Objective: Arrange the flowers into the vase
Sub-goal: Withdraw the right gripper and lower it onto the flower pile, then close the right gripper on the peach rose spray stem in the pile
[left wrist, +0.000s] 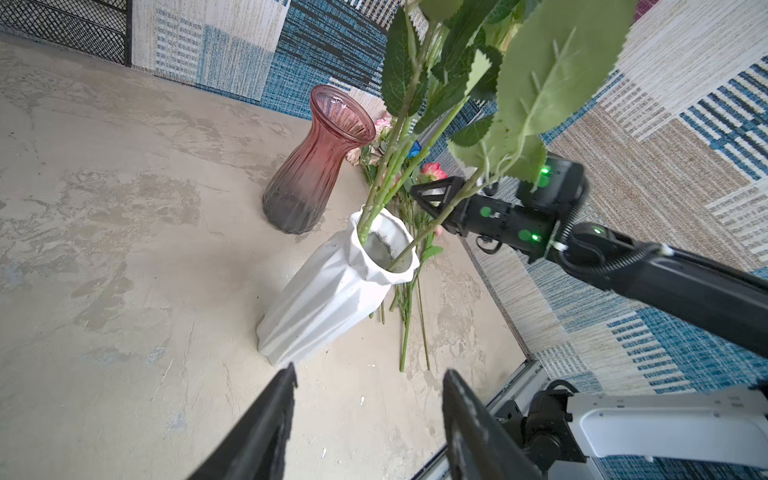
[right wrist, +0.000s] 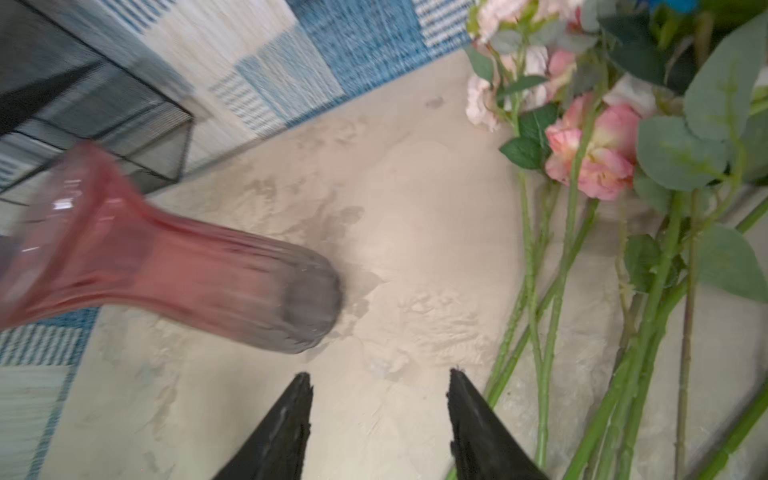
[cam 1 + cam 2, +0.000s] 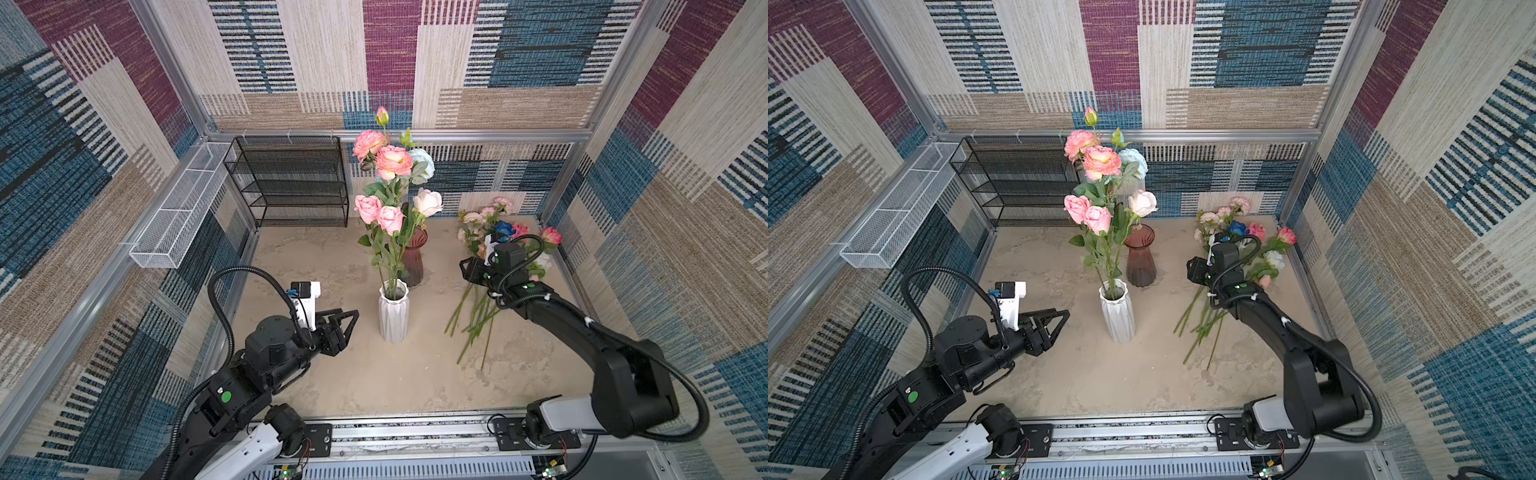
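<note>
Right claw is found spread and empty above the desk, just beside the loose flowers lying on the robot's right. The left claw is likewise spread and empty near the white vase. A fetching step is judged to be in hand: one stem must be singled out, pinched, lifted and fed upright into the white vase. Two vases are counted, the red glass vase being empty. Seven heads are counted on the standing flowers, while the overlapped loose stems cannot be counted exactly.
</note>
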You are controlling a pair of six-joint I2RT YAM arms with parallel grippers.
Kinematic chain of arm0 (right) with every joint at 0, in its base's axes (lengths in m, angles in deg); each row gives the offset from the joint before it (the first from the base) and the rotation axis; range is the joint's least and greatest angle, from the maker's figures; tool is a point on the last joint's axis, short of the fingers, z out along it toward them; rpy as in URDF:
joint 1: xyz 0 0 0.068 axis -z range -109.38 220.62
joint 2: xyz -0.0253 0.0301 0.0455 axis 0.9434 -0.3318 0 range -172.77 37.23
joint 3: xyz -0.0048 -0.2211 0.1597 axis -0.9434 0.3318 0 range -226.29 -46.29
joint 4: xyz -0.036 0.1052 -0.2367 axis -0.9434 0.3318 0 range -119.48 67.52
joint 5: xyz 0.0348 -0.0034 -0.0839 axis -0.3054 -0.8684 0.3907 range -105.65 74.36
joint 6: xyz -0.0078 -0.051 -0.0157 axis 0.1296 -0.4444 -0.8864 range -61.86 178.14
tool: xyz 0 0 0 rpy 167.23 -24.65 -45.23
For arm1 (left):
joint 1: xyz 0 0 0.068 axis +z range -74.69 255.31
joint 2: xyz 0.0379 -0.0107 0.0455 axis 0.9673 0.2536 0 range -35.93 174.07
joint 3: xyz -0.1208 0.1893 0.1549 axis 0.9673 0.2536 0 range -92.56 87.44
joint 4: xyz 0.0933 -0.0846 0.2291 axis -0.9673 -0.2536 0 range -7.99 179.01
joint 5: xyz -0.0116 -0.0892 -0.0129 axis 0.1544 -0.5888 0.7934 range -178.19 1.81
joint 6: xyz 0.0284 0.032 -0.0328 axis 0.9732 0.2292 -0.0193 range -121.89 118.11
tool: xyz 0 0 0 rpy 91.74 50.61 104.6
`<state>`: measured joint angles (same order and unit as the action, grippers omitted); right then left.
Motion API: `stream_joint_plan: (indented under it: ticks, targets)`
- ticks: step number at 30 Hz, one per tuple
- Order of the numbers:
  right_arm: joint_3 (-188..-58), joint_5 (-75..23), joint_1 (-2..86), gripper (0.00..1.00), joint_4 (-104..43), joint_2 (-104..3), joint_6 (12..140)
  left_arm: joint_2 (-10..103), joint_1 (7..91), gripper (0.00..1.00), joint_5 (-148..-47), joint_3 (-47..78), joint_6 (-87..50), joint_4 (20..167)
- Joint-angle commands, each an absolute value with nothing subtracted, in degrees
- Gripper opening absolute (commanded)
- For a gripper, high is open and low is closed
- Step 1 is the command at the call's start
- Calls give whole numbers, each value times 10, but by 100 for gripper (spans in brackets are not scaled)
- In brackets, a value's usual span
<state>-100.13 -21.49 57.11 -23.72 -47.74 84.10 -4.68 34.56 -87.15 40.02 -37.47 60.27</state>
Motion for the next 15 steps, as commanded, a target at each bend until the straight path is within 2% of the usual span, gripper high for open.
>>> stream_joint_plan:
  ticks: [1,9,15]
  targets:
    - [-1050,-195,582,52,-205,-555,816,-50,346,58,-882,405,-379,624]
    - [-1205,-115,598,46,-148,-729,799,-63,345,59,-879,417,-378,620]
    - [-1278,-96,609,45,-122,-796,789,-70,345,59,-874,416,-373,612]
